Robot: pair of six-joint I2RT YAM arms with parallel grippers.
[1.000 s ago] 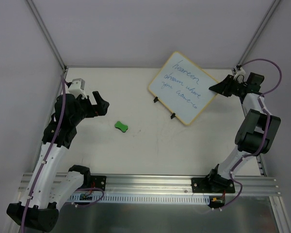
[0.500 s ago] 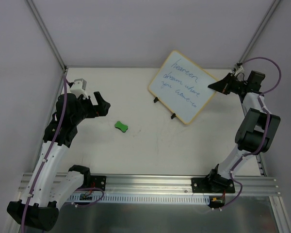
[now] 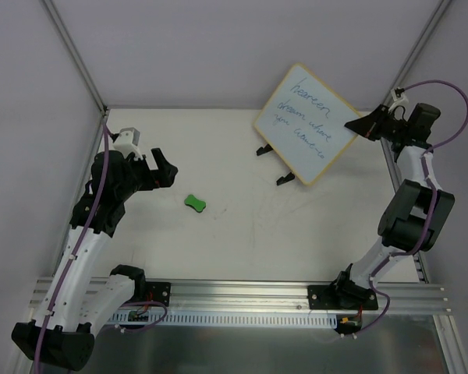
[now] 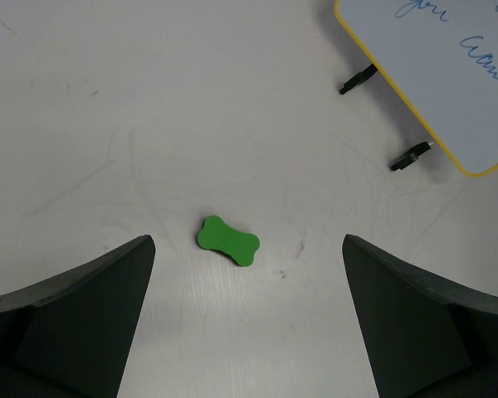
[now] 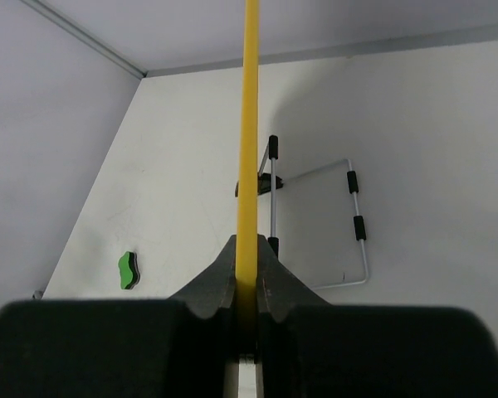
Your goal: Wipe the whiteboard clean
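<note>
The whiteboard [image 3: 312, 121], white with a yellow frame and blue handwriting, is tilted up off the table at the back right. My right gripper [image 3: 368, 125] is shut on its right edge; the right wrist view shows the yellow frame [image 5: 250, 124] edge-on between the jaws. Its two black feet [image 3: 274, 164] rest on the table; they also show in the left wrist view [image 4: 382, 116]. A green bone-shaped eraser [image 3: 194, 203] lies on the table at centre left. My left gripper [image 3: 162, 170] is open and empty, hovering left of and above the eraser [image 4: 227, 241].
A wire stand [image 5: 349, 224] of the board reaches down to the table under it. Metal frame posts [image 3: 74, 54] rise at the back corners. An aluminium rail [image 3: 242, 296] runs along the near edge.
My right gripper has lifted the whiteboard's right edge and pulled it right and back, so the board has tilted up. The left arm and eraser have not moved.
</note>
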